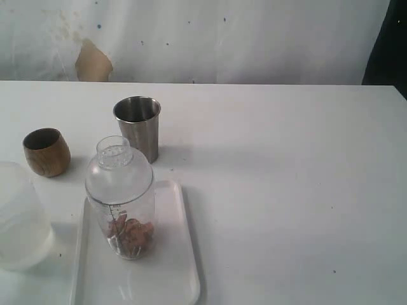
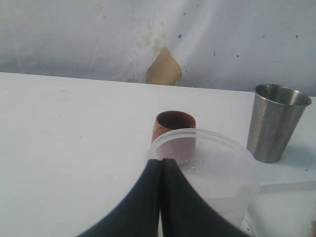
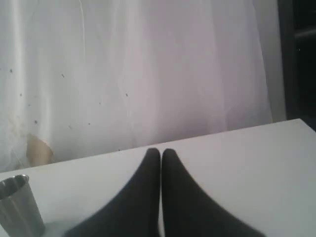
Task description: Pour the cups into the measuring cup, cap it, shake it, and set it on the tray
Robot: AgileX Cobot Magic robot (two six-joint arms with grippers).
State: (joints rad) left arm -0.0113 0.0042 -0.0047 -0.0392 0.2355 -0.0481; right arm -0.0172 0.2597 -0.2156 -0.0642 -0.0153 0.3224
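The left end effector point(image 2: 161, 161), its two dark fingers pressed together on nothing, hangs just in front of a frosted plastic container point(image 2: 212, 170). Beyond the container stand the brown wooden cup point(image 2: 174, 126) and, further off, the steel tumbler point(image 2: 274, 123). The right end effector point(image 3: 161, 151), likewise pressed together and empty, hangs over the white desk point(image 3: 237, 163). Seen from the exterior camera, the measuring cup point(image 1: 121, 203) stands upright on the white tray point(image 1: 172, 273), the domed cap point(image 1: 118, 166) seated on top and brown pieces point(image 1: 130, 232) lying in its bottom. The tumbler stands just behind the tray, and the frosted container stands beside its left edge.
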